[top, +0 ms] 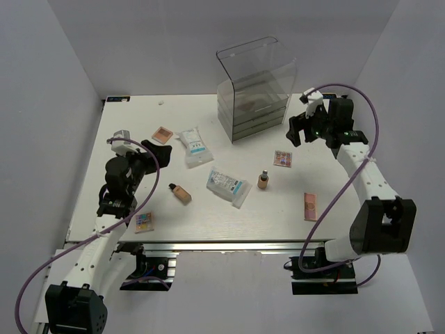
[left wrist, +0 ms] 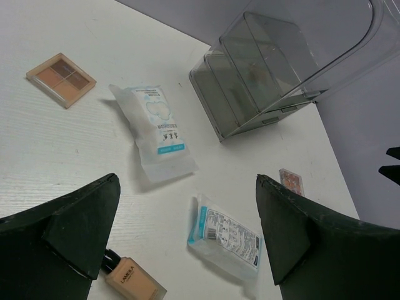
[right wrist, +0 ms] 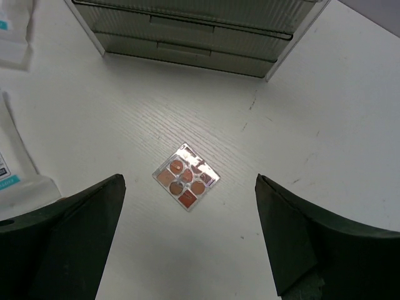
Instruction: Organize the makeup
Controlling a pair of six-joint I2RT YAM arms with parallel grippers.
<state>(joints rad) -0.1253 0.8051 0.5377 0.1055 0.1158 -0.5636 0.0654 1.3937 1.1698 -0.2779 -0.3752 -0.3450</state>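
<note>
Makeup lies scattered on the white table (top: pixel 208 216). Two white packets with blue print (top: pixel 194 145) (top: pixel 228 185) lie near the middle. A tan bottle (top: pixel 181 193) lies on its side; another (top: pixel 263 180) stands upright. Palettes lie at the back left (top: pixel 162 134), front left (top: pixel 144 222), middle right (top: pixel 282 158) and front right (top: pixel 310 206). My left gripper (top: pixel 161 150) is open and empty, above the table; its view shows a packet (left wrist: pixel 224 237) and the lying bottle (left wrist: pixel 132 278). My right gripper (top: pixel 299 130) is open and empty above a square palette (right wrist: pixel 185 176).
A tall clear acrylic box with drawers (top: pixel 256 89) stands at the back middle; it shows in the left wrist view (left wrist: pixel 281 69) and its drawer fronts in the right wrist view (right wrist: pixel 187 37). Grey walls enclose the table on three sides.
</note>
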